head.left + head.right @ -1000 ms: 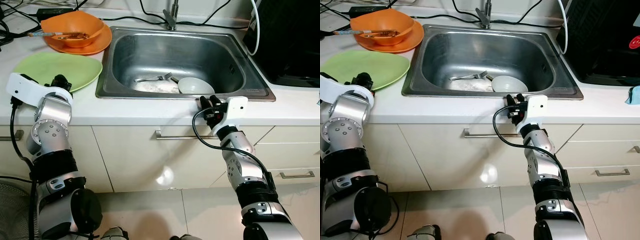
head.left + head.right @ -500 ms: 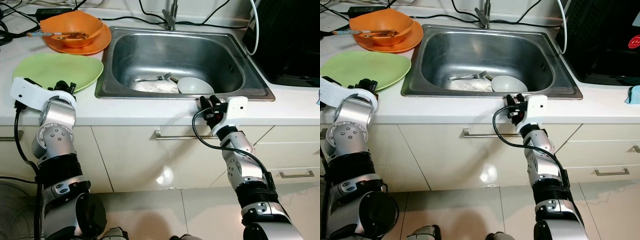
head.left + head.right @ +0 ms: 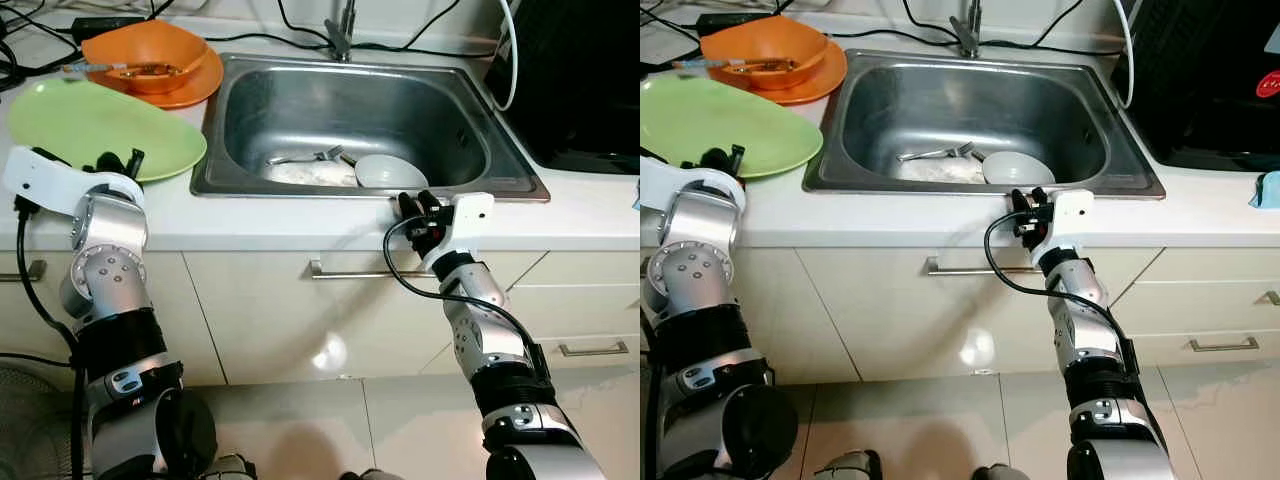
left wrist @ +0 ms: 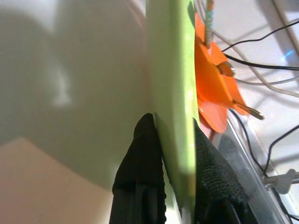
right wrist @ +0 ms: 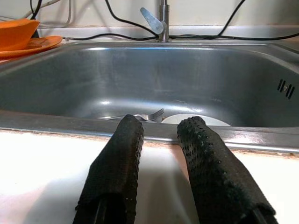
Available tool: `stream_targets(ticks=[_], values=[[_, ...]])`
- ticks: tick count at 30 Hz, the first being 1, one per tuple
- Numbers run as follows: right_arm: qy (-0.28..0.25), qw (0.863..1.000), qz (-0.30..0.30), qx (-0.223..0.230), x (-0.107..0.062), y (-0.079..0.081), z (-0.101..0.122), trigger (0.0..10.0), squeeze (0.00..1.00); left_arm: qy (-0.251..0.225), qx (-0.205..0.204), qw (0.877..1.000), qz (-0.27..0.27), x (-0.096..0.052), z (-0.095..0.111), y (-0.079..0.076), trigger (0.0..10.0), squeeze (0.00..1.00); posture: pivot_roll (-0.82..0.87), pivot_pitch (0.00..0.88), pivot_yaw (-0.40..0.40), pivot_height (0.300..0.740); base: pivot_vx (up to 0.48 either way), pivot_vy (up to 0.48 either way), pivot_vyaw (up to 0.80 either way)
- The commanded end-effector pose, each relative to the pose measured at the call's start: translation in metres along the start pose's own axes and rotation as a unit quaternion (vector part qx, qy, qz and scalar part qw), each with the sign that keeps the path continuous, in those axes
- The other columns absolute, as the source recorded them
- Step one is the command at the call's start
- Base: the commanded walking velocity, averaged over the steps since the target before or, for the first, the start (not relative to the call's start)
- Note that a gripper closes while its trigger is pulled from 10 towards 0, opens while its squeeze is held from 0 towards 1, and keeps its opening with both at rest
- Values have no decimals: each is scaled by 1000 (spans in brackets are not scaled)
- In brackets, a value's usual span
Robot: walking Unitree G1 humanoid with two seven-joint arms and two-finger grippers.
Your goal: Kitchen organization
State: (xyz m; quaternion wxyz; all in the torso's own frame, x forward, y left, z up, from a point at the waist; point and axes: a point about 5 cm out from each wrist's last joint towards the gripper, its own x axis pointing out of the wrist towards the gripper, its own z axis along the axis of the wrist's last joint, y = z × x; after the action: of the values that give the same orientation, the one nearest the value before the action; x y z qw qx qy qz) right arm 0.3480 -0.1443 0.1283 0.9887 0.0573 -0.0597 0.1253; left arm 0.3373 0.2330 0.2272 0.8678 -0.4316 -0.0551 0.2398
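1. Here the left gripper (image 4: 175, 140) pinches the near rim of the green plate (image 3: 100, 125), one black finger on each face, as the left wrist view shows plainly.
2. The plate is tilted, its gripped edge low at about 6 o'clock and its far edge raised toward 12 o'clock, where the orange bowl (image 3: 145, 55) sits on an orange plate (image 3: 190, 90) with a utensil across it.
3. The relation that matters: the sink (image 3: 460, 110) lies at 3 o'clock from the held plate, just beside its right edge, so a move there would, I judge, be a short sideways carry across the rim.
4. The left arm is plainly the nearer one; the plate's broad face runs roughly from 9 to 3 o'clock.
5. The right gripper (image 5: 159, 154) rests on the white counter (image 3: 590, 215) at the sink's front rim, fingers slightly spread and holding nothing.
6. Just beyond it at 12 o'clock, in the basin, lie a white bowl (image 3: 390, 172) and a fork (image 3: 300, 157).
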Motion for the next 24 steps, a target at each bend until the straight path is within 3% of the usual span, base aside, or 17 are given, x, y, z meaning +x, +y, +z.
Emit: stream_targets(ticks=[1, 2, 3, 12, 13, 14, 24], values=[[4, 1000, 1, 1, 0, -2, 0, 10000, 0, 20, 23, 999, 15, -6, -13, 1, 9020, 0, -29, 94, -74, 740, 0, 0, 0], [4, 1000, 1, 1, 0, -2, 0, 10000, 0, 20, 23, 999, 15, -6, -13, 1, 9020, 0, -29, 94, -74, 740, 0, 0, 0], [4, 1000, 2, 2, 0, -1, 0, 10000, 0, 22, 23, 999, 16, -9, -15, 1, 10000, 0, -28, 95, -75, 740, 0, 0, 0], [5, 1000, 6, 5, 2, 1, 0, 10000, 0, 23, 21, 999, 26, -20, -21, 6, 10000, 0, -18, 94, -79, 740, 0, 0, 0], [5, 1000, 7, 5, 2, 1, 0, 10000, 0, 20, 16, 999, 27, -21, -20, 7, 9569, 0, -16, 94, -79, 740, 0, 0, 0], [5, 1000, 7, 6, 2, 2, 0, 10000, 0, 19, 11, 999, 23, -22, -20, 7, 0, 0, -13, 94, -80, 740, 0, 0, 0], [2, 1000, 7, 7, 4, 2, 1, 10000, 0, 21, -25, 999, 1, -33, -28, 4, 0, 0, -14, 88, -83, 740, 0, 0, 0]])
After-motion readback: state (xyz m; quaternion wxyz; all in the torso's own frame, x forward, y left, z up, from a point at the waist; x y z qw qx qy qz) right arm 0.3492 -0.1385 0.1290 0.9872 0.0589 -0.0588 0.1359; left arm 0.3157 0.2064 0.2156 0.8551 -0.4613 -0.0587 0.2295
